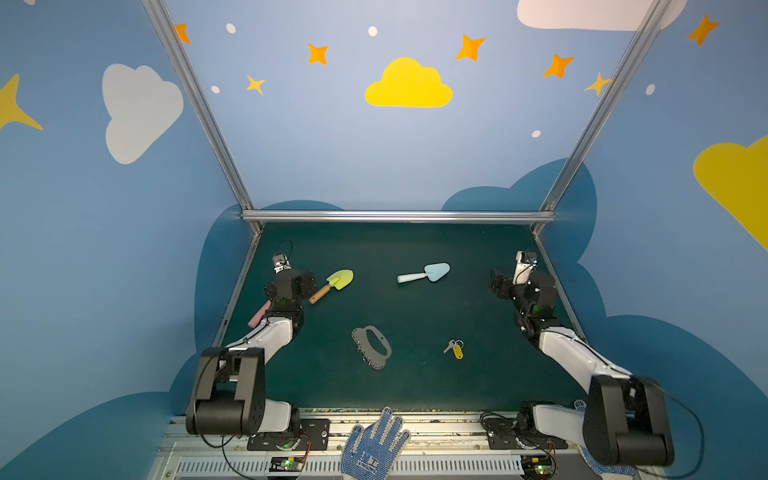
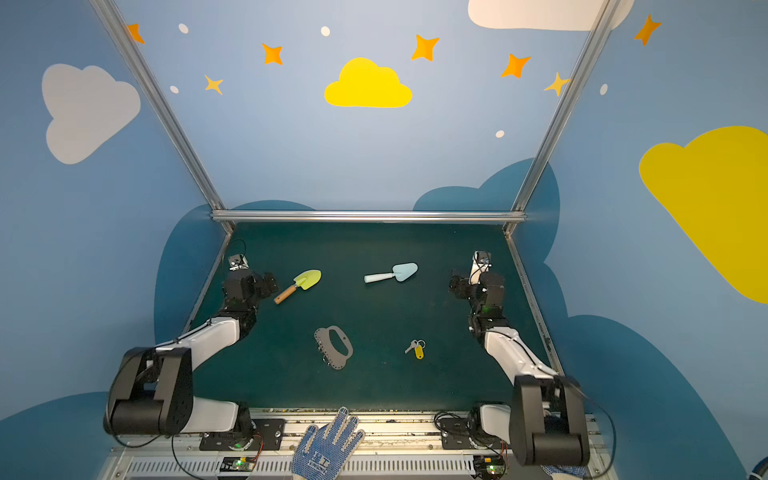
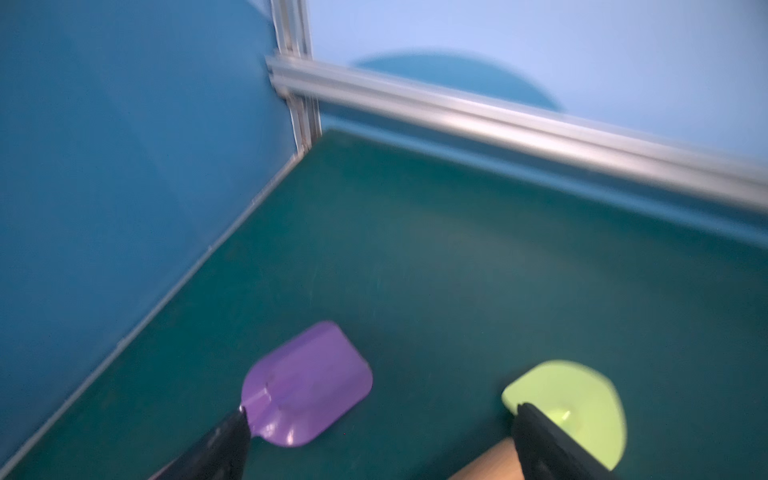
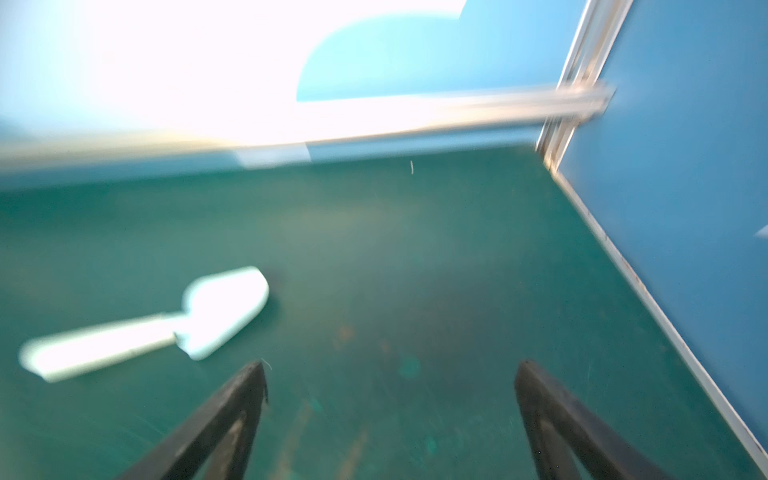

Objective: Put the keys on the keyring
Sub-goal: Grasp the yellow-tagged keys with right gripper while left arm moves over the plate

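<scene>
Keys (image 1: 454,348), silver metal with an oblong yellow plastic tag, lie near, right of the flat grey keyring plate (image 1: 371,347); lower your open, empty right gripper (image 4: 391,368) squarely over them, left gripper (image 3: 382,409) open too.

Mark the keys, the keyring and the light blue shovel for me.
keys (image 1: 457,352): in a top view, on the yellow tag.
keyring (image 1: 379,360): in a top view, on the plate's lower end.
light blue shovel (image 1: 437,271): in a top view, on its blade.
</scene>
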### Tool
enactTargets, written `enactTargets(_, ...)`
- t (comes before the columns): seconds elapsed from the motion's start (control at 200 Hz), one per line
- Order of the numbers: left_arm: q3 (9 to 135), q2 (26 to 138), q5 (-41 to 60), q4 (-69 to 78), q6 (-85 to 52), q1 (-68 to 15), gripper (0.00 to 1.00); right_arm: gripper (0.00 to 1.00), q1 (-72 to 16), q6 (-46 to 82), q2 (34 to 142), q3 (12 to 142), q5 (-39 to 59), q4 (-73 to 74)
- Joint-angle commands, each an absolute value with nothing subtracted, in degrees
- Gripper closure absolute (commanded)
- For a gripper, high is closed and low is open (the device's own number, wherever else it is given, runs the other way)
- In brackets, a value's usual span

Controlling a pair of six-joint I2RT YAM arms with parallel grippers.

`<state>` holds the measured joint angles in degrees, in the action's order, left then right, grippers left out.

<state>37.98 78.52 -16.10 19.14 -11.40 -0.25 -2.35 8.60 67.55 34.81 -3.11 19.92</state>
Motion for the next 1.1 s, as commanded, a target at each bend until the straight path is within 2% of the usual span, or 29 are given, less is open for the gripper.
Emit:
enactTargets(0.0, 44.4, 75.4, -17.0, 1.1, -28.3, 0.9, 0.0, 0.03, 0.2, 26.4, 62.6, 38.3, -7.4, -0.4)
enactTargets(0.12, 48.5, 73.2, -5.4, -5.9, -32.9, 1.2, 0.0, 0.03, 5.0, 30.2, 60.0, 38.3, 7.4, -1.9)
enactTargets(0.3, 45.9, 68.7, 13.4, -4.9, -37.4, 0.4, 0.03, 0.04, 6.8, 33.6, 56.9, 41.3, 25.7, -8.4)
enactTargets(0.426, 46.5, 68.1, 20.7, -10.5, -37.2, -2.5, 0.08, 0.35, 6.6, 31.7, 55.4, 41.8, 31.4, -16.9)
enactTargets(0.551, 44.6, 68.4, 25.8, -10.1, -37.4, -8.4, 0.11, 0.45, 4.7, 31.3, 55.4, 38.9, 32.7, -21.5)
enactTargets(0.661, 43.1, 69.8, 24.7, -8.9, -38.0, -15.4, 0.14, 0.47, 1.3, 31.4, 55.8, 34.8, 29.1, -23.4)
enactTargets(0.751, 42.6, 72.1, 23.4, -7.2, -38.8, -19.9, 0.16, 0.54, -2.7, 31.3, 57.4, 33.7, 25.5, -24.9)
enactTargets(1.092, 44.4, 81.2, 24.2, -1.4, -42.5, -29.3, 0.18, 0.6, -9.9, 30.9, 66.3, 30.2, 22.1, -22.7)
